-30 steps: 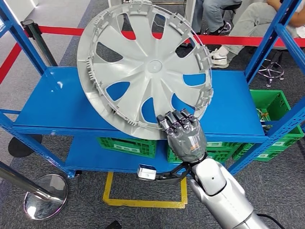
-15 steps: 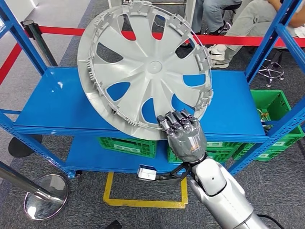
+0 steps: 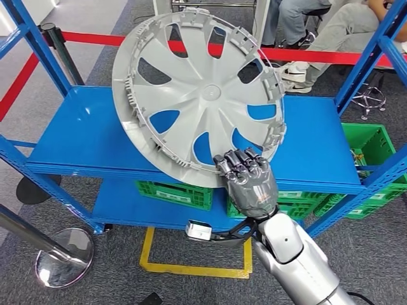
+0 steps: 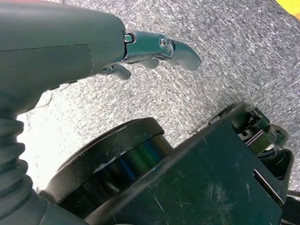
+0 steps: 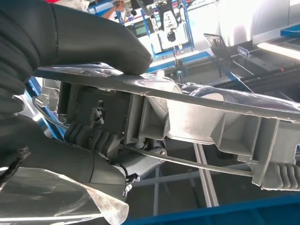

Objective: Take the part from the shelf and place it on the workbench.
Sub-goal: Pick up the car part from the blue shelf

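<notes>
One wheel cover (image 3: 199,95), clamped at its lower rim by the right robot hand (image 3: 247,181), sits tilted above the blue shelf (image 3: 81,136). View just shifted slightly; carry to tabletop pending. Left robot hand (image 4: 106,44) hangs with fingers apart, holding nothing.

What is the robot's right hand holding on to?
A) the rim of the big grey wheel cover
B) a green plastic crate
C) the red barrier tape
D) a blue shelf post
A: the right hand grips the lower rim of the big grey plastic wheel cover, which is tilted up above the blue metal shelf; the green plastic crates sit untouched on the level below.
</notes>
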